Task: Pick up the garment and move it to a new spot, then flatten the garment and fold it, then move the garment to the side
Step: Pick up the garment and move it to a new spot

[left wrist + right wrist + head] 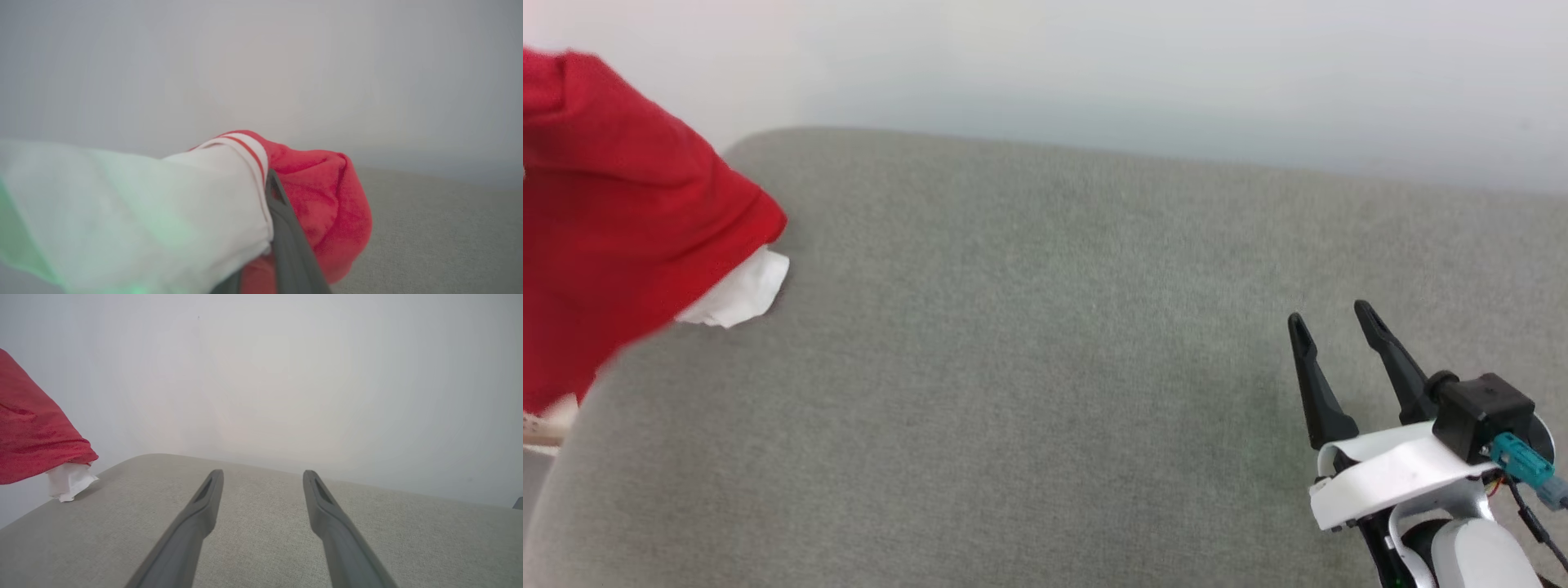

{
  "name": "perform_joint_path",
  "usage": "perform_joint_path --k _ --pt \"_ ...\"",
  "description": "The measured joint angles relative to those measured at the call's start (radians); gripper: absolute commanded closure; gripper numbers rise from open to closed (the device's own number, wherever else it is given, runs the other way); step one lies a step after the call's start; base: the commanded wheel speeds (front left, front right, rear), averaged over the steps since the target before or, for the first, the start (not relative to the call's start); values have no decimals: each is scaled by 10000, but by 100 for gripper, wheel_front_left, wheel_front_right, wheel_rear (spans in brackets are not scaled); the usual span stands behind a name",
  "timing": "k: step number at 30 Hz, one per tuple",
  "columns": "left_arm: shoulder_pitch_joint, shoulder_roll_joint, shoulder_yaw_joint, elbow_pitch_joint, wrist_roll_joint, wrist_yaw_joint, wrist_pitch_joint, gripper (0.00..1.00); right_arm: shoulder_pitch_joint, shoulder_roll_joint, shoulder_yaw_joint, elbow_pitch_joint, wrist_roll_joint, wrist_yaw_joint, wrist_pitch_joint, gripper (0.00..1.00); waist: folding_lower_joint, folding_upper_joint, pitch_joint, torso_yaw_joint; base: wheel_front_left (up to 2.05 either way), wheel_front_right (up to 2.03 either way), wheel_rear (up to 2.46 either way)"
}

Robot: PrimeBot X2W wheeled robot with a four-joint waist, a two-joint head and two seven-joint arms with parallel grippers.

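Head view: the garment (pixel 621 212) hangs bunched at far left, its white sleeve tip at or just above the left corner of the grey cushion (pixel 1045 367). Right gripper (pixel 1335 318) sits low right, fingers apart, empty.
Left wrist view: left gripper (pixel 269 181) is pinched on the garment where sleeve meets red.
Right wrist view: fingers spread over bare cushion.
You're in the pick-and-move step. Next: carry the garment over mid-cushion and lower it for spreading.

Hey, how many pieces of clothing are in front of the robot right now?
1: a red shirt with white sleeves, hanging over the left end of the grey cushion, pinched in the left pincer. More could lie beyond the picture's left edge.
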Motion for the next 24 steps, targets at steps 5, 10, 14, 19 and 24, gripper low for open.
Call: perform_joint_path --k 5,10,14,19,24 --pt "-131 213 -222 -1014 107 0 25 100 188 138 -146 48 2 0 -127 0 0 0 -712 99 0 0 0" --pt "-58 322 -332 -2270 94 44 510 100 324 219 -401 17 -44 0 -217 0 0 0 -1233 78 0 0 0" --pt "147 472 -332 -3540 -27 226 991 100 382 247 -748 -23 -111 0 -255 0 0 0 -1385 -168 0 0 0" --pt "568 598 -364 -5223 -163 571 1726 100 419 251 -1227 -71 -355 0 -341 0 0 0 -1415 -636 0 0 0" --pt "1177 598 -441 -6970 -378 1022 2500 100 497 144 -1649 -33 -550 0 -366 0 0 0 -1405 -1242 0 0 0"
